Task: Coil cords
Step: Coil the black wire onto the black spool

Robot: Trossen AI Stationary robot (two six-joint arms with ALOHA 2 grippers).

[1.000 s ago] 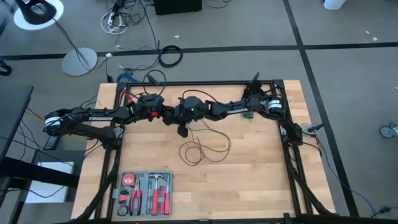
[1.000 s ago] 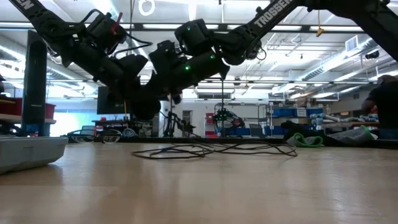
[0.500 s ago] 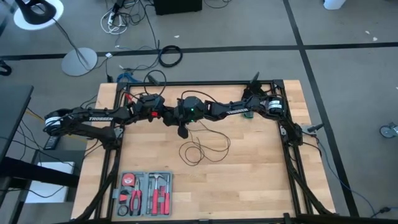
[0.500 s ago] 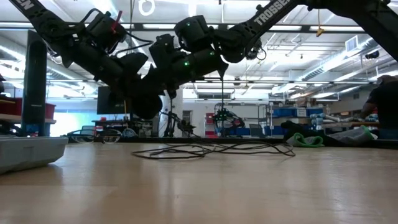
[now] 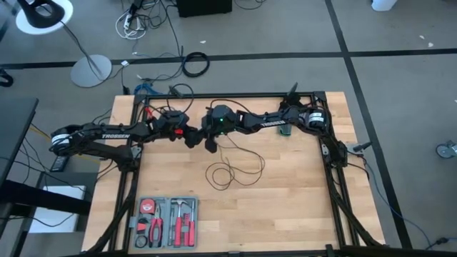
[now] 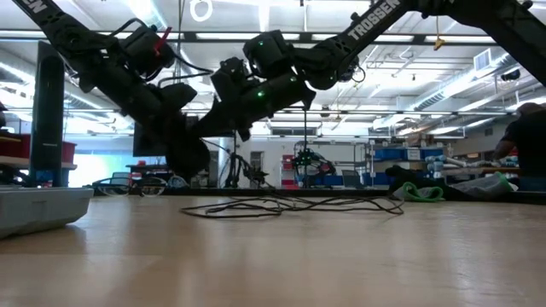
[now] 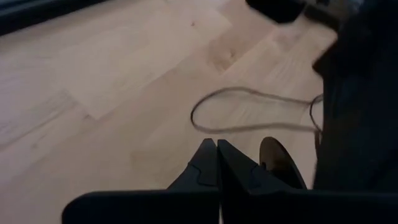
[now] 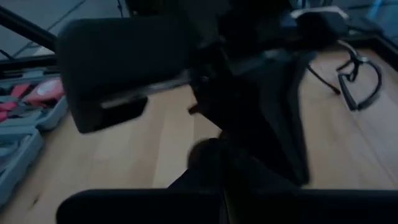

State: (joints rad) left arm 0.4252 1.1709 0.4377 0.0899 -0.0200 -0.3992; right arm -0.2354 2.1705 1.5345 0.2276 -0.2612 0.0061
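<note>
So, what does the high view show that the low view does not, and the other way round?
Only the high view shows the tool tray's contents, the floor lamp and the thick cable ring on the floor behind the table.

Only the low view shows the room behind, with a person at the right edge.

Both show the left gripper and right gripper, shut and close together above the table, and the thin cord lying loose on the wood.

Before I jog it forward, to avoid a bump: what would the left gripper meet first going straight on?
Probably the bare wooden table, near a loop of the thin black cord; left gripper is shut, depth unclear.
</note>
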